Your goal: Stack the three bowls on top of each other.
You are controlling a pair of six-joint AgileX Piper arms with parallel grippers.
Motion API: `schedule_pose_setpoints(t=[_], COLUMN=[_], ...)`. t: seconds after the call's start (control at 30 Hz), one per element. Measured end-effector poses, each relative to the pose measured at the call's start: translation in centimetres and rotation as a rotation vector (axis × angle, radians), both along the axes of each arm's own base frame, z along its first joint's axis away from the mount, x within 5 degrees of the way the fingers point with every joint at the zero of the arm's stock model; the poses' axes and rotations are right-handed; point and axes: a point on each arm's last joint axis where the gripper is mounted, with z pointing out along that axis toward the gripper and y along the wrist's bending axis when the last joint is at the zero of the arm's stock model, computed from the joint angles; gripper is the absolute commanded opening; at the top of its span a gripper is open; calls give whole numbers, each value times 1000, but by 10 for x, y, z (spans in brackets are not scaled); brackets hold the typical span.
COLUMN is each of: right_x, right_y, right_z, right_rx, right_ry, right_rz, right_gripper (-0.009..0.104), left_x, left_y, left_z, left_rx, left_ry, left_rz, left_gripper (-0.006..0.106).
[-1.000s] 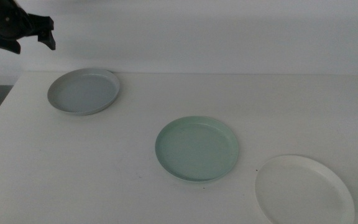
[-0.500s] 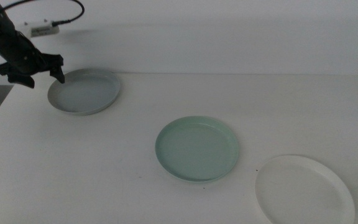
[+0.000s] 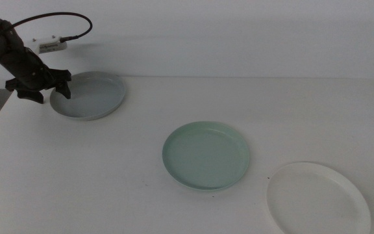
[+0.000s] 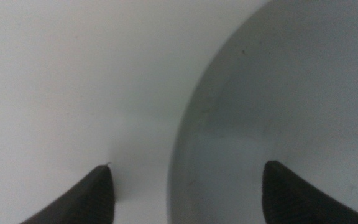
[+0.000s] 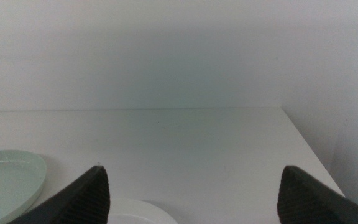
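Currently, the shallow round light grey plastic bowl (image 3: 87, 95) is lying at the far left of the white table (image 3: 109, 175), and the left gripper (image 3: 41, 91) is sitting low at this bowl's left rim. One dark jaw is standing over the bowl's inner floor and the other over the bare table just outside, so the rim is lying between them. The left wrist view is confirming this: the left gripper (image 4: 185, 193) is showing its jaws spread apart, with the grey bowl's (image 4: 278, 112) curved edge running between them and not yet clamped.

Compared with one second ago, the left gripper is lower: it was then hanging above the table's far left corner, clear of the bowl; half a second ago it was arriving at the rim, and now it is straddling it. All three bowls are lying where they were.

The round mint green plastic bowl (image 3: 206, 156) is resting near the table's centre, well apart from the grey one. The round white plastic bowl (image 3: 317, 200) is resting at the near right, close to the green bowl but not touching it.

The right gripper (image 5: 194, 196) is waiting off the middle view, jaws spread apart, facing the table with the green bowl (image 5: 8, 180) and the white bowl (image 5: 138, 218) partly in its view.
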Motion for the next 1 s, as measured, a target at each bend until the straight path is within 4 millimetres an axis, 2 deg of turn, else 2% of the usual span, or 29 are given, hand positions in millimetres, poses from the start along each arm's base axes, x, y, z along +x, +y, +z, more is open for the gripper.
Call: schedule_pose_setpoints(t=[0.2,0.3,0.43,0.47,0.7,0.8,1.0], right_x=[0,0,0,0,0,0,0], right_y=[0,0,0,0,0,0,0], right_z=[0,0,0,0,0,0,0], right_rx=[0,0,0,0,0,0,0], right_ry=[0,0,0,0,0,0,0], right_rz=[0,0,0,0,0,0,0], right_gripper=[92,92,92,92,92,92,92], left_x=[2,1,2,2,1,-4,-24], left_y=[1,1,1,0,-1,-7,-36], left_z=[-5,-6,-7,-7,0,17,72], left_rx=[-6,-6,-8,-12,-41,-82,-119], left_ry=[1,3,2,2,-6,-8,-59], left_rz=[0,-1,-2,1,11,-46,-125], left_gripper=[59,40,2,-2,-2,-2,-2])
